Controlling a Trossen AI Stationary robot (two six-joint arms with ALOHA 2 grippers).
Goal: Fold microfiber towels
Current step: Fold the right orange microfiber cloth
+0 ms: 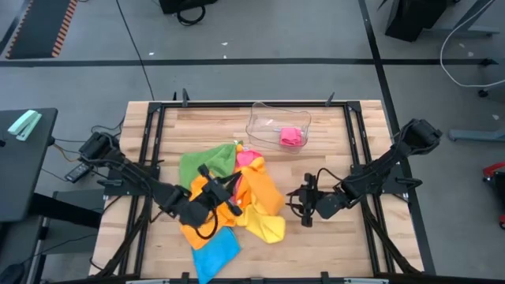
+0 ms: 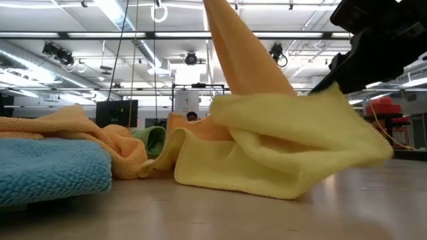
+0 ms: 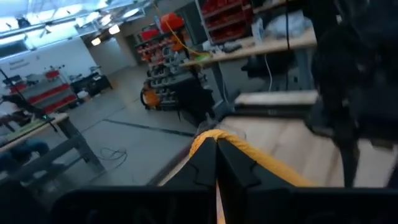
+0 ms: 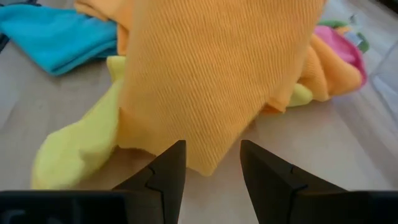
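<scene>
A heap of microfiber towels lies mid-table: green (image 1: 201,162), pink (image 1: 251,158), yellow (image 1: 267,226), blue (image 1: 215,254) and orange (image 1: 241,189). My left gripper (image 1: 225,185) is over the heap, shut on an orange towel (image 2: 247,47) that rises out of the low view's top. My right gripper (image 1: 304,203) stands open to the right of the heap. The orange towel's lower corner (image 4: 205,163) hangs right in front of the gap between its fingers, and I see no touch. The yellow towel (image 2: 287,153) lies crumpled on the table below the orange one. My left gripper pinches the orange towel at a raised fold or edge (image 3: 249,155) between its shut fingertips; how many layers, I cannot tell. The fingers lie about level. The towel hangs down from them as a flat sheet (image 4: 211,74), its lower corner clear of the table.
A clear plastic tray (image 1: 264,118) holding a pink cloth (image 1: 292,136) stands at the table's far side. Bare wood lies around my right gripper and along the near right. The black frame rails (image 1: 359,158) run along both sides.
</scene>
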